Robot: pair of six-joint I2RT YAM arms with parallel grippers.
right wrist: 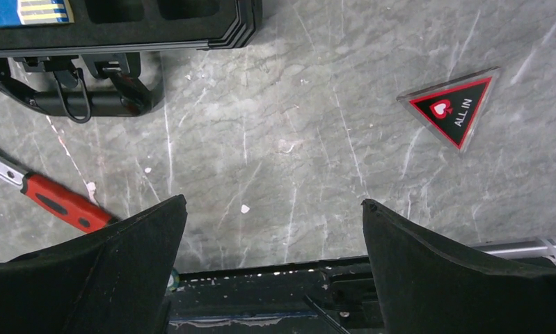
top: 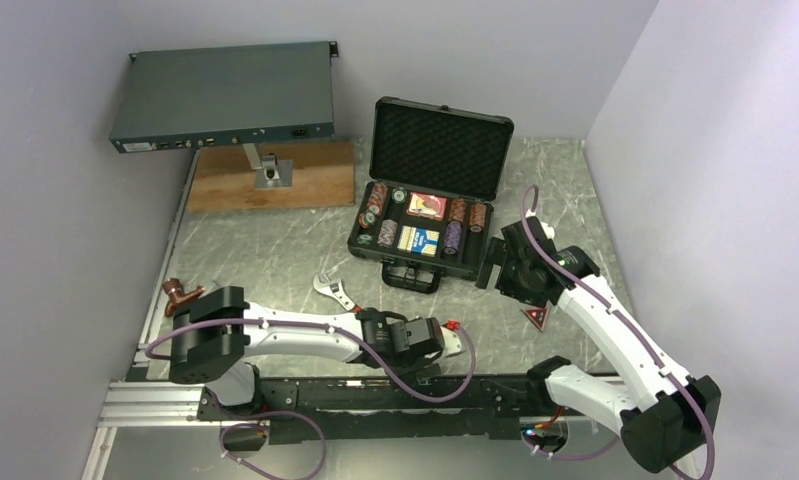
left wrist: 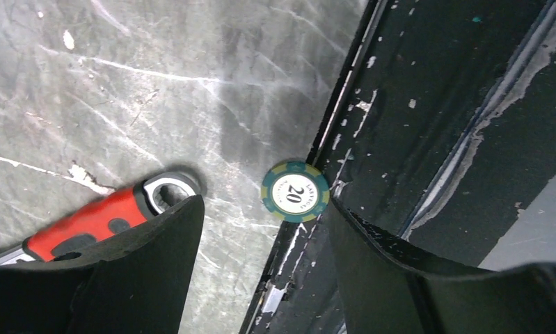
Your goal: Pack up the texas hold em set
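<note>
1. L claw (left wrist: 264, 205): jaws apart, nothing between the pads. I've got it low over the near edge of the table (top: 275, 250), a bit right of centre.
2. Loose chip (left wrist: 295, 191), green/yellow rim, marked 20, lies flat on the seam where the marble top meets the black rail (left wrist: 428, 104) along the near edge. It sits just past the L fingertips, lined up w/ the gap, and touches neither pad.
3. R claw (right wrist: 273, 202): wide open and empty, over bare table between the case and the near edge, twd the right side.
4. Red triangle (right wrist: 450, 108), "ALL IN" face up, lies flat on the table in the near-right area. It's off to one side of the R claw, clear of both pads.
5. Case (top: 430, 190): open w/ the lid standing up, twd the far edge and right of centre. Its handle (right wrist: 80, 94) faces the near edge.
6. In the tray: chip rows (top: 377, 198) at both ends, the red deck (top: 427, 206) in the far middle slot, and the blue deck (top: 419, 240) in the slot nearer the handle.
7. Wrench (top: 335, 292) lies on the table between the case and the near edge. Its red grip ends just beside the L claw.
8. Rack box (top: 225, 100) sits at the far-left corner, raised above a wood board (top: 275, 180).
</note>
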